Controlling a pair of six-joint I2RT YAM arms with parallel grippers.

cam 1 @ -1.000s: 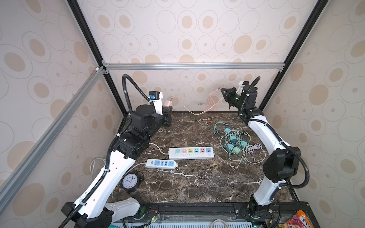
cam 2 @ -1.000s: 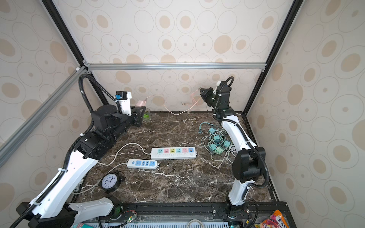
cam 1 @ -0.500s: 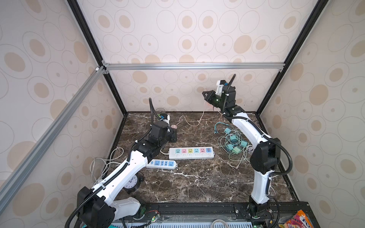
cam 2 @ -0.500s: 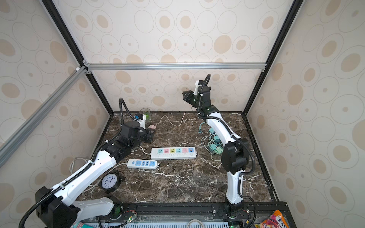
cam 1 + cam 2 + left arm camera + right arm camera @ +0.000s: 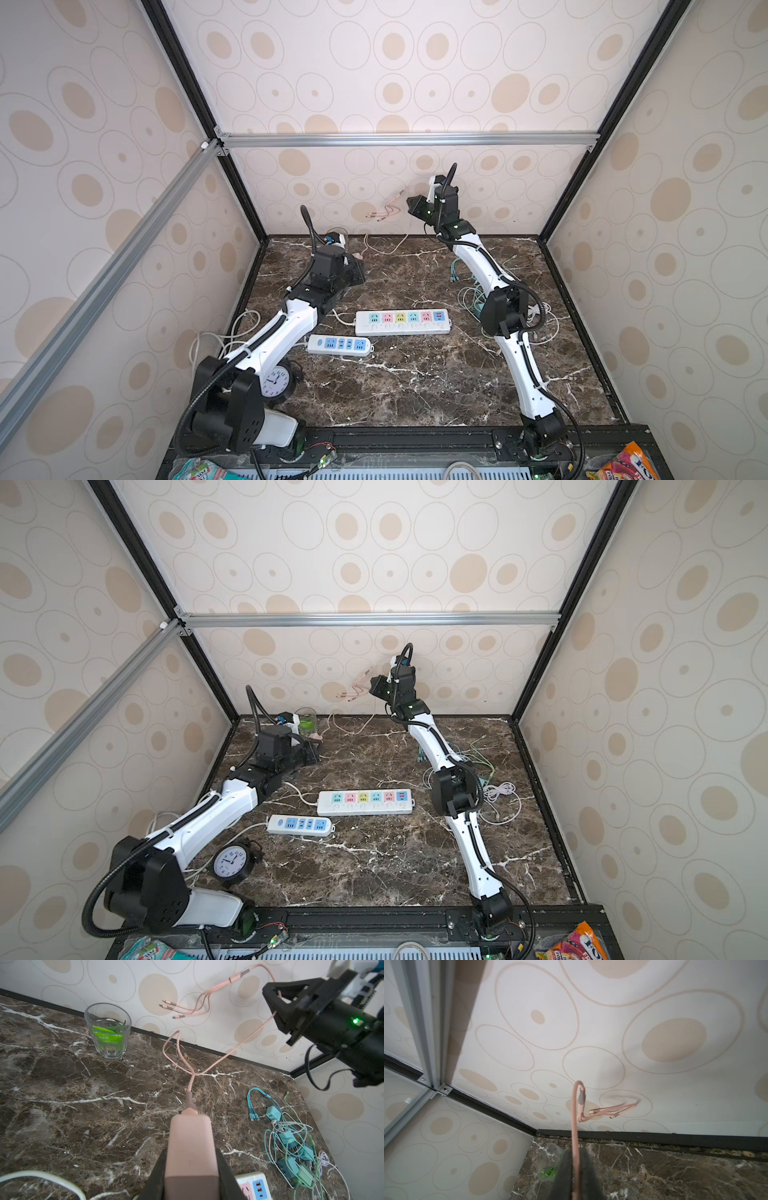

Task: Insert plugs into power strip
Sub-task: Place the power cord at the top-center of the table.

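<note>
**Pink plug gripped near the far left corner, its cable up in the right gripper**

The left gripper [image 5: 191, 1167] is clamped on the pink plug [image 5: 190, 1136], a jaw on each side, low over the table [image 5: 415, 395] near its far left corner. The glass [image 5: 108, 1030] stands in that corner, just beyond.

The plug's cable [image 5: 207, 1068] makes a loop near the far edge. It then climbs to the right gripper [image 5: 412, 204], raised before the wall [image 5: 332, 187] above that edge. In the right wrist view the cable passes between the fingers [image 5: 564, 1172], close on both sides. I cannot tell whether they pinch it. Its three-headed end [image 5: 172, 1009] hangs in the air past the gripper.

The strip [image 5: 402, 322] lies at the table's middle, with a small strip [image 5: 338, 345] just beside it, toward the front left. The other plugs [image 5: 287, 1138], teal and green, lie tangled in cables by the right edge. A clock [image 5: 230, 862] stands near the front left corner.
</note>
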